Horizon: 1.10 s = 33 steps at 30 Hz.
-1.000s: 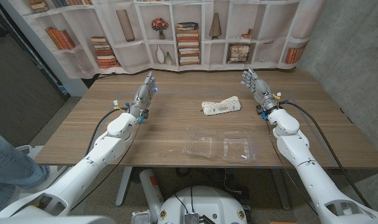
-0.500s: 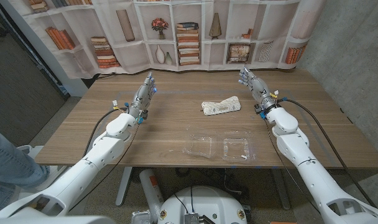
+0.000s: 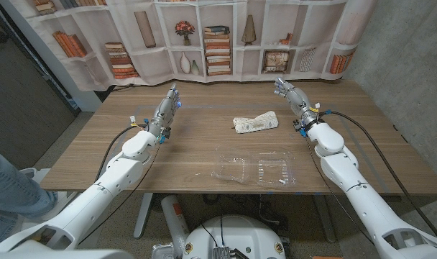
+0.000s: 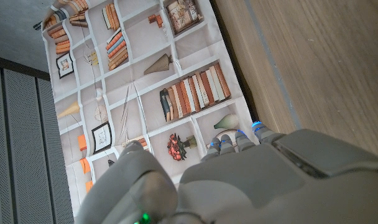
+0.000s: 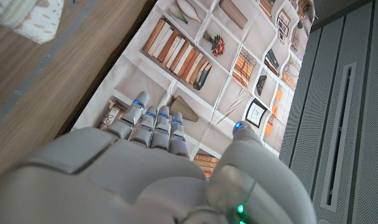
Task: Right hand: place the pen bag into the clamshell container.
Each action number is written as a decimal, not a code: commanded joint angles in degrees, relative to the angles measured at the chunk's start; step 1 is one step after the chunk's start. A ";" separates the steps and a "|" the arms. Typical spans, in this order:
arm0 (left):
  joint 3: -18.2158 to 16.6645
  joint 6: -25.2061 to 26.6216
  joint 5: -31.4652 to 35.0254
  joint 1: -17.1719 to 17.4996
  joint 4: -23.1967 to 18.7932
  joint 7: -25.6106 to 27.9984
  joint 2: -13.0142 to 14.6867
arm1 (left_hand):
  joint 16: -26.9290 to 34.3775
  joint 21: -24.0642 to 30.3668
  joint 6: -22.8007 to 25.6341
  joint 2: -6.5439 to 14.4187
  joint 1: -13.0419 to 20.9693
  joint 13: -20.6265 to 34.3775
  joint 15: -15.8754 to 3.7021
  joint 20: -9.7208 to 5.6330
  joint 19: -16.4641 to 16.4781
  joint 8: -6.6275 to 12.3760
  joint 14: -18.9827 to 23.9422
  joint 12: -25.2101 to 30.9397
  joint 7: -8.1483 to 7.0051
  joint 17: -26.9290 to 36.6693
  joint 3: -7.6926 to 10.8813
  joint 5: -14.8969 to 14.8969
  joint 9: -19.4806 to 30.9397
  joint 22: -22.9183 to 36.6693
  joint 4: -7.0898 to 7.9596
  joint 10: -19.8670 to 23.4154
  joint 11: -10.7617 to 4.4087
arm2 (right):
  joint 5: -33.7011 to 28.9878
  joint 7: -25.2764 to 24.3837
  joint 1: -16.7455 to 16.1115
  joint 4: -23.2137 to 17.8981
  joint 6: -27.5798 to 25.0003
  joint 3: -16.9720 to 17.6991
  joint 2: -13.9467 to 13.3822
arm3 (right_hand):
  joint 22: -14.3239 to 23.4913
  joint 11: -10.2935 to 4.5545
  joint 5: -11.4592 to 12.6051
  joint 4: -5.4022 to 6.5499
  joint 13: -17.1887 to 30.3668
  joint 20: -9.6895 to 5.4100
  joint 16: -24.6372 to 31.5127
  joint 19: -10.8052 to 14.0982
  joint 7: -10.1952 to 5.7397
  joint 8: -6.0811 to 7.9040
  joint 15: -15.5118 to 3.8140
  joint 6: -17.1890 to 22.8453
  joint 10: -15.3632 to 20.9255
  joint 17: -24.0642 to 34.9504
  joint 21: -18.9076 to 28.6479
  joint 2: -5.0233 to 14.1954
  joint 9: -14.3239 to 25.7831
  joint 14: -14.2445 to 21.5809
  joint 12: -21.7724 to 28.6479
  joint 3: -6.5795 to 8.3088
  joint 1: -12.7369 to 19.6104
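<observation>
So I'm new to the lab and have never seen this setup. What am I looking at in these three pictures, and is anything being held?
It is a robot with two arms, each ending in a hand, standing at a wooden table. The wide picture is taken from its head, looking down. The other two come from cameras on the wrists, looking along the palm of each hand, so they appear turned. On the table lie a pale pen bag and, nearer the robot, an opened clear clamshell container. The left hand and right hand are both raised with fingers apart, holding nothing. Behind is a curtain printed with bookshelves.
</observation>
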 commanded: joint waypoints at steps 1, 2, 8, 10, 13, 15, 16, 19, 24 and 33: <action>0.29 0.27 -0.04 -0.86 0.25 -0.60 -0.09 | 0.23 -0.36 0.24 0.32 0.27 0.19 0.08 0.46 -7.17 0.45 -3.65 0.34 0.26 0.13 -0.28 0.28 0.26 0.26 -0.07 0.14 0.01 | -2.71 -3.38 -0.22 -0.62 2.35 -1.86 -2.28 | 0.27 -0.36 0.48 -0.54 0.17 -2.19 -0.14 0.61 -0.40 0.23 -0.61 0.20 0.28 0.01 -0.17 0.11 0.22 0.46 -0.04 0.19 0.92; 0.31 0.24 0.02 -0.89 0.29 -0.54 -0.12 | 0.22 -0.40 0.25 0.35 0.29 0.19 0.08 0.48 -7.20 0.45 -3.65 0.34 0.23 0.13 -0.28 0.28 0.26 0.26 -0.08 0.16 0.06 | -2.76 -3.65 -0.17 -0.27 3.10 -1.99 -2.27 | 0.26 -0.43 0.48 -0.58 0.17 -2.17 -0.13 0.64 -0.42 0.24 -0.61 0.24 0.34 0.01 -0.20 0.11 0.22 0.52 -0.02 0.20 0.98; 0.66 0.43 0.09 -1.52 1.01 -0.96 -0.29 | 0.19 -0.49 0.28 0.46 0.38 0.19 0.07 0.49 -7.15 0.42 -3.65 0.31 0.27 0.13 -0.29 0.29 0.26 0.26 -0.10 0.15 0.05 | -3.00 -5.03 -0.07 0.37 4.68 -2.69 -2.70 | 0.26 -0.98 0.54 -1.07 0.18 -2.27 0.03 1.15 -0.86 0.43 -0.98 0.94 1.20 -0.01 -0.50 0.19 0.23 1.25 0.22 0.40 1.64; 0.77 0.58 0.28 -1.64 1.04 -0.82 -0.27 | 0.19 -0.54 0.26 0.50 0.41 0.19 0.07 0.50 -7.14 0.40 -3.62 0.31 0.28 0.13 -0.30 0.30 0.26 0.27 -0.12 0.17 0.05 | -3.12 -5.32 0.00 0.45 4.82 -2.92 -2.93 | 0.26 -1.05 0.55 -1.18 0.18 -2.33 0.02 1.28 -1.01 0.46 -1.06 1.09 1.41 -0.01 -0.58 0.19 0.23 1.31 0.28 0.44 1.78; 0.92 0.72 0.37 -1.83 1.20 -0.86 -0.31 | 0.19 -0.60 0.29 0.55 0.46 0.19 0.08 0.50 -7.13 0.39 -3.60 0.29 0.27 0.13 -0.31 0.30 0.27 0.27 -0.13 0.17 0.05 | -3.51 -5.86 0.13 0.48 5.03 -3.25 -3.30 | 0.26 -1.16 0.56 -1.28 0.19 -2.36 -0.01 1.34 -1.09 0.47 -1.14 1.20 1.45 -0.01 -0.68 0.19 0.24 1.32 0.27 0.47 1.90; 1.05 0.78 0.45 -2.03 1.40 -0.90 -0.37 | 0.17 -0.65 0.29 0.58 0.49 0.19 0.06 0.53 -7.16 0.38 -3.62 0.29 0.23 0.13 -0.32 0.31 0.27 0.27 -0.14 0.20 0.03 | -3.94 -6.35 0.21 0.37 4.99 -3.49 -3.57 | 0.26 -1.22 0.57 -1.34 0.19 -2.39 -0.02 1.38 -1.06 0.46 -1.20 1.22 1.44 0.00 -0.75 0.18 0.24 1.35 0.25 0.48 1.97; 1.11 0.82 0.43 -2.15 1.55 -0.98 -0.43 | 0.17 -0.65 0.30 0.59 0.50 0.19 0.07 0.51 -7.12 0.37 -3.61 0.30 0.24 0.13 -0.33 0.31 0.27 0.27 -0.15 0.21 0.00 | -4.14 -6.52 0.26 0.34 5.00 -3.62 -3.74 | 0.26 -1.22 0.58 -1.37 0.19 -2.39 -0.02 1.39 -1.06 0.45 -1.21 1.22 1.47 0.00 -0.78 0.17 0.24 1.39 0.25 0.48 2.00; 1.30 0.86 0.40 -2.57 2.10 -1.20 -0.65 | 0.17 -0.72 0.37 0.64 0.54 0.19 0.07 0.53 -7.14 0.38 -3.58 0.29 0.19 0.13 -0.34 0.31 0.27 0.27 -0.16 0.23 0.00 | -5.05 -7.38 0.41 0.11 5.00 -4.04 -4.19 | 0.26 -1.22 0.59 -1.46 0.19 -2.40 -0.04 1.43 -1.11 0.41 -1.21 1.20 1.44 0.00 -0.90 0.16 0.24 1.40 0.22 0.50 2.10; 1.62 0.68 0.51 -3.24 2.88 -1.56 -0.99 | 0.14 -0.82 0.38 0.71 0.60 0.20 0.07 0.54 -7.13 0.36 -3.59 0.28 0.21 0.13 -0.37 0.31 0.27 0.28 -0.18 0.27 0.05 | -6.03 -8.29 0.83 -0.15 4.87 -4.83 -4.96 | 0.27 -1.23 0.61 -1.62 0.20 -2.38 -0.11 1.50 -1.19 0.35 -1.29 1.20 1.47 0.03 -1.15 0.14 0.24 1.38 0.17 0.52 2.25; 1.96 0.80 0.52 -4.02 3.73 -1.92 -1.24 | 0.12 -0.96 0.44 0.80 0.68 0.20 0.02 0.56 -7.10 0.34 -3.57 0.25 0.15 0.13 -0.42 0.32 0.27 0.29 -0.21 0.29 -0.03 | -7.70 -9.74 1.57 -0.10 5.03 -6.19 -6.08 | 0.28 -1.35 0.64 -1.80 0.20 -2.37 -0.15 1.57 -1.30 0.28 -1.29 1.19 1.48 0.05 -1.47 0.09 0.25 1.42 0.10 0.52 2.38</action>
